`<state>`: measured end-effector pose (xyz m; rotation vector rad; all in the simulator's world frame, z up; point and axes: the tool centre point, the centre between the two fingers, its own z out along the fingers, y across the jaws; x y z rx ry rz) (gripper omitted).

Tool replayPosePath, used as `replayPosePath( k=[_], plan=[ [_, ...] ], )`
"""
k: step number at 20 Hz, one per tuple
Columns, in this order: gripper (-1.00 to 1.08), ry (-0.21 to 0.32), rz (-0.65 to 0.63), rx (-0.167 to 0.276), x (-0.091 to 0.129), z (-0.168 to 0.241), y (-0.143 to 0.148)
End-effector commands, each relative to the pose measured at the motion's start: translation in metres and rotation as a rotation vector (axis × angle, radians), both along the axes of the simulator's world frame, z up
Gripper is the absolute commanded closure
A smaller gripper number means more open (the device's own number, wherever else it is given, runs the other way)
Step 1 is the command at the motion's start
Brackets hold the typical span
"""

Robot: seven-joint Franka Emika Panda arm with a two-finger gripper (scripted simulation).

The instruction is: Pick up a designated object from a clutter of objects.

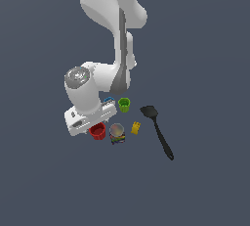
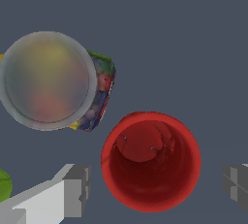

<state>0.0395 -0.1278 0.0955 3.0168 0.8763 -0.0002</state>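
My gripper point(image 2: 155, 186) is wide open and holds nothing; I see the red cup point(image 2: 151, 161) standing upright between its two fingers point(image 2: 72, 189), not yet touched. The multicoloured can point(image 2: 48, 80) stands just beside the cup, outside the fingers.

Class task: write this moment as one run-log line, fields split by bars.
target: red cup upright | hand: open, fingers either side of cup, no contact | neighbour: can beside cup | phase: pre-grasp

Tool point(image 1: 96, 124) above red cup point(image 1: 98, 132)
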Motion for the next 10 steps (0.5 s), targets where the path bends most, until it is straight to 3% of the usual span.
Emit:
replayPosePath(
  k=[1,10],
  plan=[
    [-0.92,0.001,0.001,0.0,0.0,-0.006,0.0],
    [-0.92,0.0,0.003,0.0,-0.001,-0.044,0.0]
  ],
)
